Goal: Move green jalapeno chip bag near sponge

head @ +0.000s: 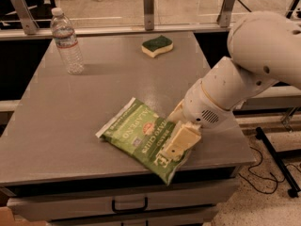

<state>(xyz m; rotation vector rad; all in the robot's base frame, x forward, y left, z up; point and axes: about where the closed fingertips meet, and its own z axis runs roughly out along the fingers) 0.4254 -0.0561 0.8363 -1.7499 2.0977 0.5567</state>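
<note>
The green jalapeno chip bag lies flat on the grey table, near its front edge, right of centre. The sponge, dark green over pale yellow, sits at the table's far side, well apart from the bag. My gripper comes in from the right on a white arm and is down over the bag's right end, covering part of the white lettering. It is still closing and does not hold the bag yet.
A clear water bottle stands upright at the far left of the table. A railing with metal posts runs behind the table. A drawer with a black handle is under the front edge. Cables lie on the floor at right.
</note>
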